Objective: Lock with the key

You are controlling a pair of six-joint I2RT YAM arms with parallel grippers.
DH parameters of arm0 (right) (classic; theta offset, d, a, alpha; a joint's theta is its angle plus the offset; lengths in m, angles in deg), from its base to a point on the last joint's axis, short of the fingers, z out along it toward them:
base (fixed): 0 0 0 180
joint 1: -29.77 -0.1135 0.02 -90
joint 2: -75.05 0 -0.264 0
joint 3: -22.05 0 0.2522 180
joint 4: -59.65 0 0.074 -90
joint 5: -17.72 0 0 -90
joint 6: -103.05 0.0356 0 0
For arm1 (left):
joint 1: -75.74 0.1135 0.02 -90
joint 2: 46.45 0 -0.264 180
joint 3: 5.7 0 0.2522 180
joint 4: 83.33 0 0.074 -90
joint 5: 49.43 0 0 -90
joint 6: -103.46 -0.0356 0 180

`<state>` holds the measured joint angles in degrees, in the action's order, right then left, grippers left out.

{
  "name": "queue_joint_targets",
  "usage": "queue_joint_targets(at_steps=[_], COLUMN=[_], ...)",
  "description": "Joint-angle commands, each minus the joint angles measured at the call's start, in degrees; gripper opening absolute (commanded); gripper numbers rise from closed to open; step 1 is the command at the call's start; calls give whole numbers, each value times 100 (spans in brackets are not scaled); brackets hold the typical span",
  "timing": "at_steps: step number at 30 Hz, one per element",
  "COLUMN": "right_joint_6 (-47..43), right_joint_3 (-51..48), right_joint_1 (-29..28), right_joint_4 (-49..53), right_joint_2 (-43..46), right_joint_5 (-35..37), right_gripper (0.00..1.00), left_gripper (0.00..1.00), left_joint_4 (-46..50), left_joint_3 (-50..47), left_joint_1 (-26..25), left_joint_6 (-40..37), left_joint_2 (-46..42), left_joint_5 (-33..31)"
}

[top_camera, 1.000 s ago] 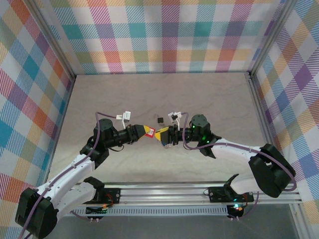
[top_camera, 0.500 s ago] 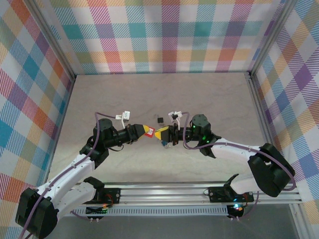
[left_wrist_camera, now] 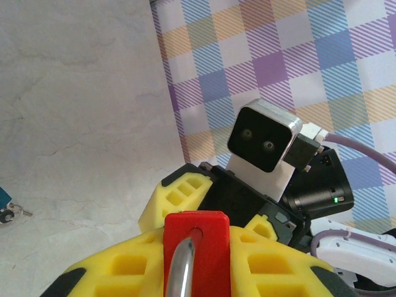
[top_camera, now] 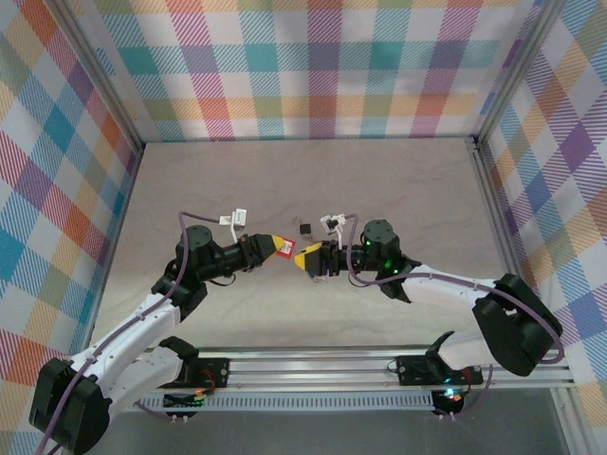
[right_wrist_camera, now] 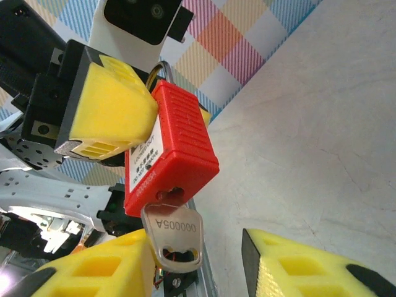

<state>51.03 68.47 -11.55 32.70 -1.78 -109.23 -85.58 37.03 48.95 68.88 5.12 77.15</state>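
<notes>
Left end effector [top_camera: 273, 249] is clamped on the red padlock [top_camera: 283, 248] and holds it off the desk [top_camera: 398, 190], over the middle, a bit toward the near edge. In the left wrist view the yellow pads [left_wrist_camera: 124, 266] sit on either side of the red body [left_wrist_camera: 195, 238], and the silver shackle [left_wrist_camera: 181, 266] runs back between them.

The key [right_wrist_camera: 175, 232] is stuck in the keyhole at the padlock's [right_wrist_camera: 170, 154] free end. Its flat silver head sticks out, stamped with a code and with a hole at the end.

Right end effector [right_wrist_camera: 198, 253] faces the left one, tip to tip, just beside the key. Its jaws are apart: one pad [right_wrist_camera: 99, 272] is at the key head, touching or nearly so, and the other pad [right_wrist_camera: 303, 266] is clear of it with a gap between. Nothing is pinched. In the top view it [top_camera: 306, 257] sits right next to the padlock.

A black padlock [top_camera: 305, 228] lies on the desk just beyond the two tips, toward the far edge. A blue padlock [left_wrist_camera: 4, 201] with keys lies at the left edge of the left wrist view, on the desk.
</notes>
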Motion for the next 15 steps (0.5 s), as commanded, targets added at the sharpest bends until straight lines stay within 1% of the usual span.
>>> queue_joint_targets(at_steps=[1,8,11,13,15], right_joint_6=[-14,351,473,346,116], right_joint_3=[15,328,504,641,819], right_joint_1=[-25,136,263,315,335], right_joint_4=[355,1395,1726,2031,2380], right_joint_2=[343,582,541,482,384], right_joint_5=[113,236,10,-147,-269], right_gripper=[42,48,48,48,47], left_gripper=[0,0,0,0,0], left_joint_4=[335,1840,2510,2821,3019], left_joint_3=[201,765,1033,1187,1333], left_joint_1=[15,15,15,13,7], left_joint_6=[-357,-1247,-1615,-1772,-1865], left_joint_2=[-79,1,38,53,126], left_joint_5=[13,-136,-274,-375,-347])
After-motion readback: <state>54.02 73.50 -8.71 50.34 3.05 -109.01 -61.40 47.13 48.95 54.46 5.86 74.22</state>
